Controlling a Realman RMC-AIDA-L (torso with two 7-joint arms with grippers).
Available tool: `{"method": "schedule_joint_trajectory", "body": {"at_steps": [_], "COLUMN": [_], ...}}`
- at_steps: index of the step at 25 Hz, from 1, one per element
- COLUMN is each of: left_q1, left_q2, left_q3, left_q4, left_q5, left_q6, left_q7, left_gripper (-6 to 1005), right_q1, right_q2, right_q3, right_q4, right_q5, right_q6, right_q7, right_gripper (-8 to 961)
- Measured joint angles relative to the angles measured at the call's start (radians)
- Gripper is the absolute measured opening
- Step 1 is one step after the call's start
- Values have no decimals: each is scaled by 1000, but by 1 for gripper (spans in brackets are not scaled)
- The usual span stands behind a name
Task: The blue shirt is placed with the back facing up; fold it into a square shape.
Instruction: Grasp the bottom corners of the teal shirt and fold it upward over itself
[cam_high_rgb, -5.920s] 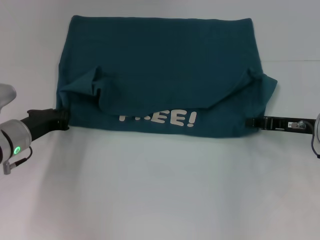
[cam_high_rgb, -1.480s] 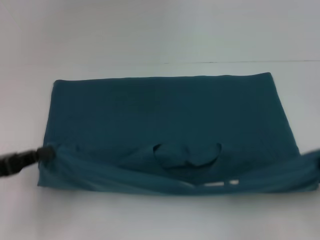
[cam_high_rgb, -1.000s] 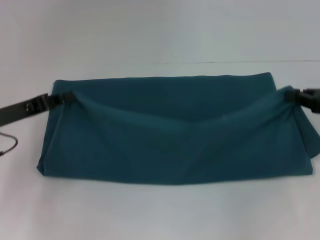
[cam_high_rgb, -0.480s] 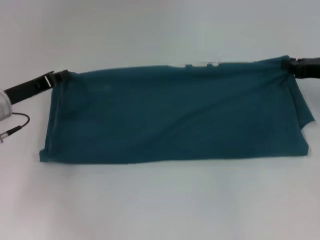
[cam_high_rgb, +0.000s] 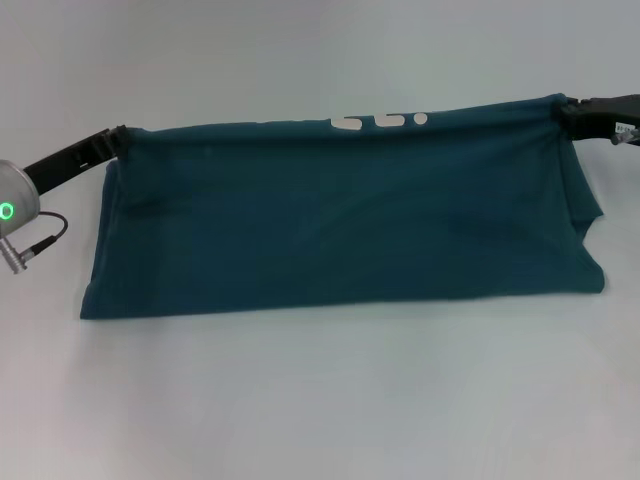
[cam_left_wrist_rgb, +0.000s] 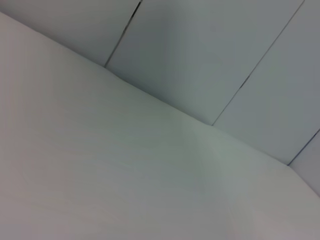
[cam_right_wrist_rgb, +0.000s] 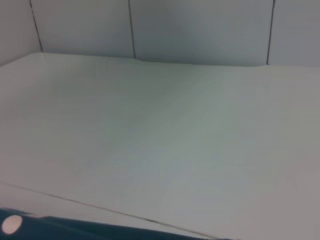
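The blue shirt (cam_high_rgb: 340, 215) is a dark teal cloth stretched wide between my two grippers in the head view. Its top edge is raised and taut, and its lower fold rests on the table. White printed letters (cam_high_rgb: 380, 120) peek over the top edge. My left gripper (cam_high_rgb: 118, 135) is shut on the shirt's upper left corner. My right gripper (cam_high_rgb: 565, 108) is shut on the upper right corner, where loose cloth hangs down. A strip of the shirt (cam_right_wrist_rgb: 75, 231) shows in the right wrist view. The left wrist view shows no shirt.
The white table (cam_high_rgb: 320, 400) lies bare in front of the shirt and behind it (cam_right_wrist_rgb: 160, 125). A panelled wall (cam_left_wrist_rgb: 225, 40) stands beyond the table's far edge. A cable (cam_high_rgb: 35, 240) loops from my left arm.
Both grippers have carried the shirt's gripped edge up and away from me. The cloth has gone from slack to taut, and the white letters now show at the top edge.
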Motion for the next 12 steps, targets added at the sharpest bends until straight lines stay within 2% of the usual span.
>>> {"method": "schedule_joint_trajectory", "body": {"at_steps": [12], "left_q1": [-15], "left_q2": [-4], "left_q3": [1], "left_q4": [-6], "left_q5": [-15], "left_q6": [-35], "left_q7": [20], "left_gripper": [14], "right_q1": [9], "right_q2": [5], "right_q3": [-12], "right_q4": [23], "right_q5": [15], "right_q6": [34], "right_q7": [-26], "right_gripper": [155]}}
